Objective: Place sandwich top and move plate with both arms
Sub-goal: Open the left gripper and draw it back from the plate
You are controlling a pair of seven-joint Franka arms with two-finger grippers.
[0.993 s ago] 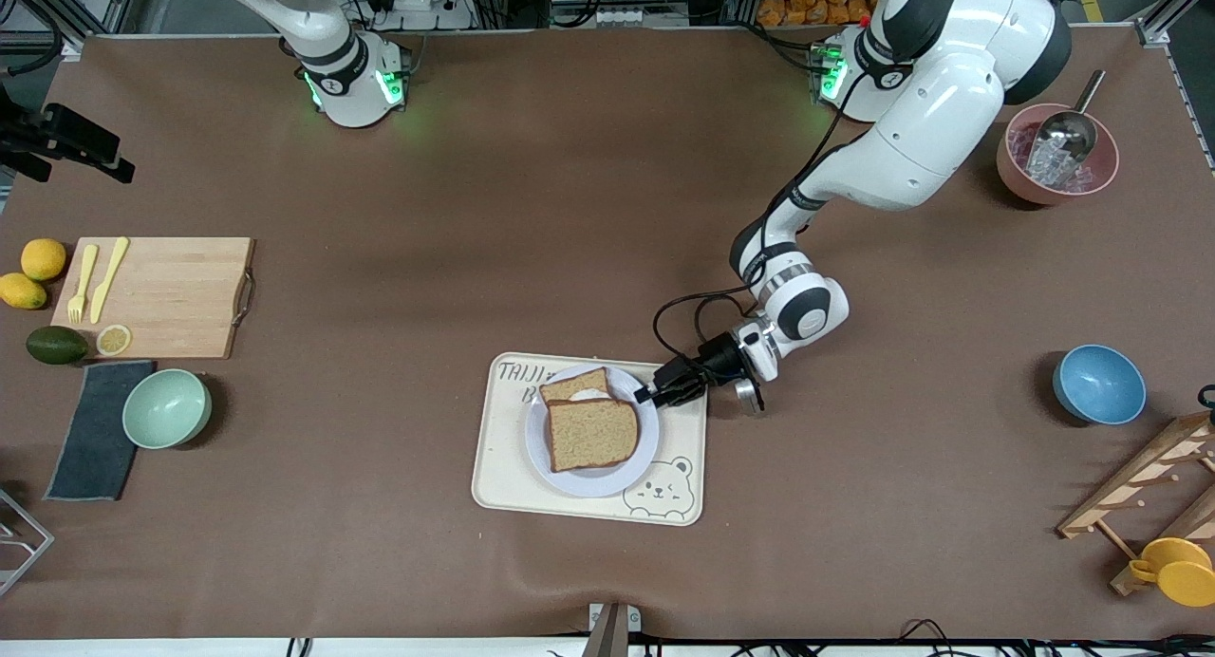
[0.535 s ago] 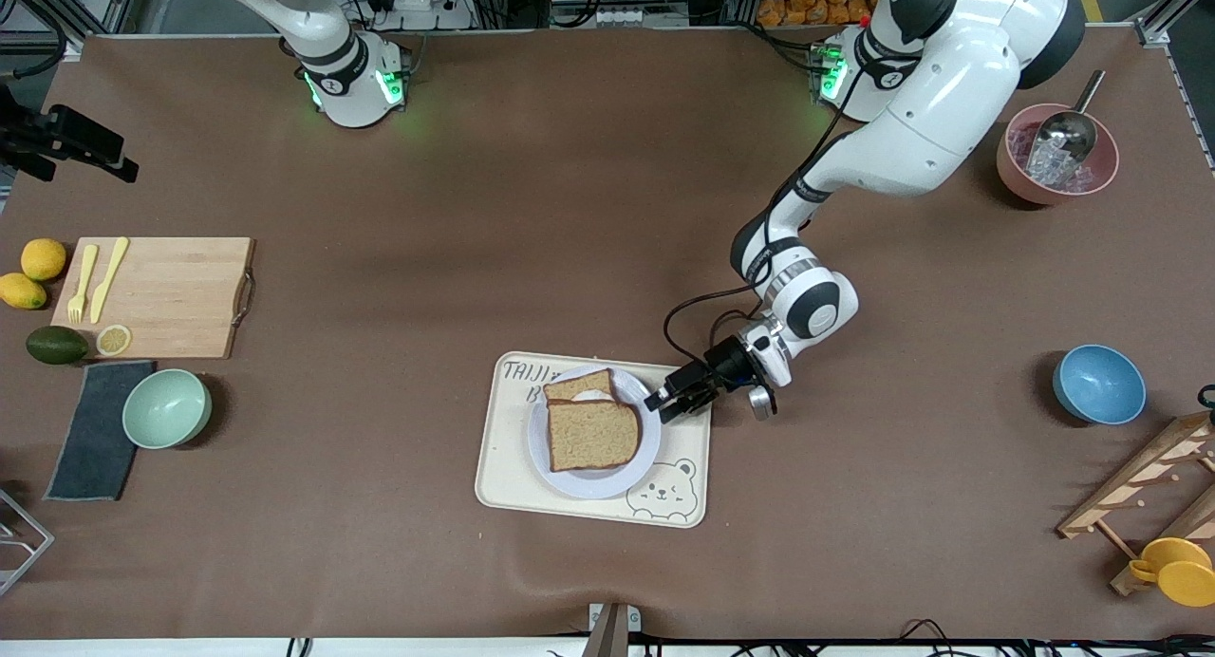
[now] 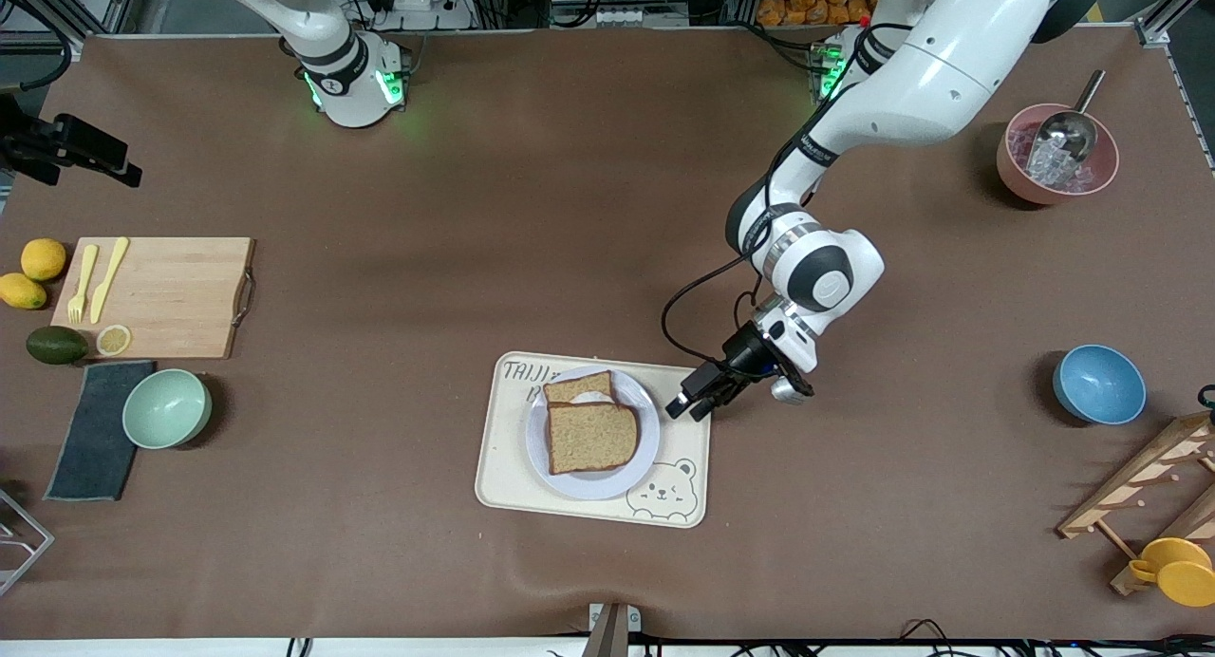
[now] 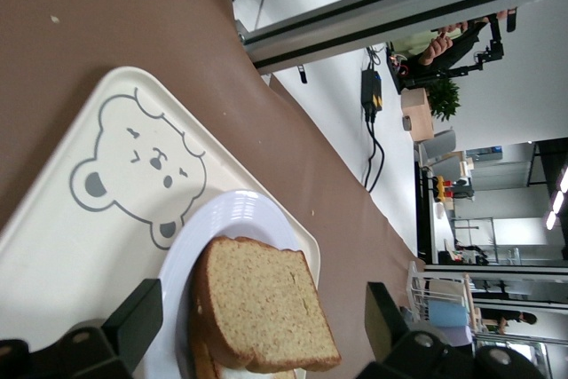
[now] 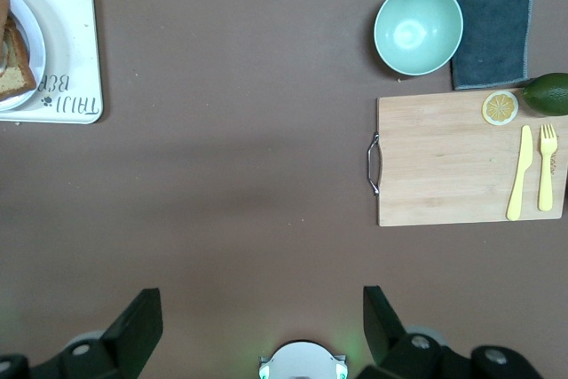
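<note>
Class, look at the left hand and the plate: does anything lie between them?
Nothing visible does. The left hand, open, hangs over the tray's edge beside the plate, with only bare tray between them.

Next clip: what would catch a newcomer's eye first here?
Mid-table, the sandwich top lies on the plate, which sits on the cream bear-printed tray. The left pincer hangs open over the tray's edge toward the left arm's end, holding nothing. The right pincer waits open, high over bare table at the right arm's end.
</note>
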